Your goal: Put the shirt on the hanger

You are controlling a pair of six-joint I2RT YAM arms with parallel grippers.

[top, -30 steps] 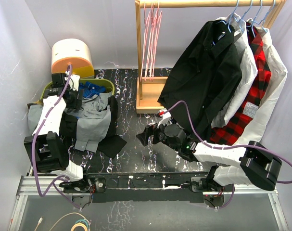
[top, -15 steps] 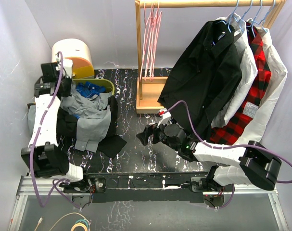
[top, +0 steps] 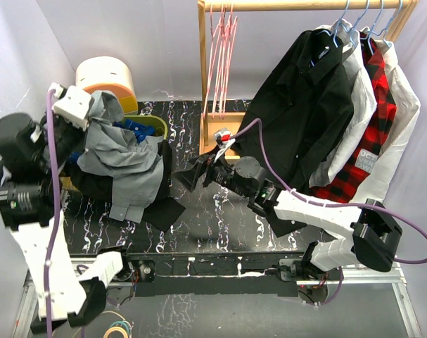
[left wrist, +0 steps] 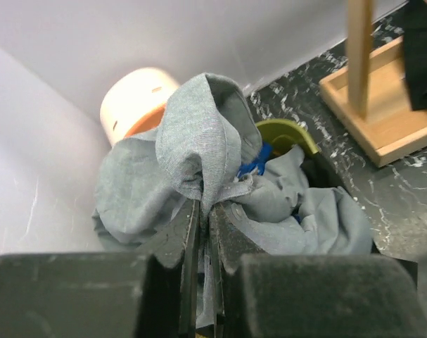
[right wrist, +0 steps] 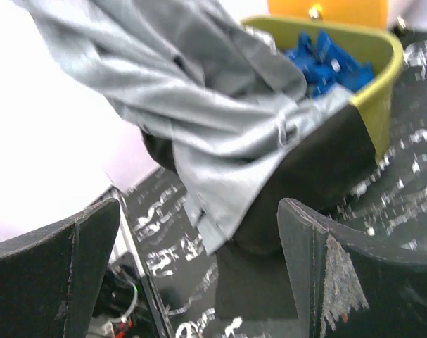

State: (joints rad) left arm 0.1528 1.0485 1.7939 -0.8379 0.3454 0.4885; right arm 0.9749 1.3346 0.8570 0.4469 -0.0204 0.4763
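Over at the left of the marbled black surface [top: 199,218], my left claw [left wrist: 205,218] is clenched on a fold of the shirt [left wrist: 199,134], its two dark fingers pressed together with the cloth pinched between them. That fold stands up in a soft, rounded peak; the fabric is thin and mid-grey, with a fine heathered weave and a stitched hem curling at the edge. Below the peak the shirt slumps in loose creases over the rim of a yellow-green bin [right wrist: 382,77], where a bright blue garment [right wrist: 326,60] lies bunched, and over a black cloth [top: 164,211] down to the surface. My right claw [right wrist: 199,282] is released, its blunt padded fingers spread wide with nothing between them, facing the draped shirt from nearer the middle. Back on the wooden rack [top: 202,84], the hanger [top: 224,63], slim and pink, hangs from the rail, well apart from the shirt.
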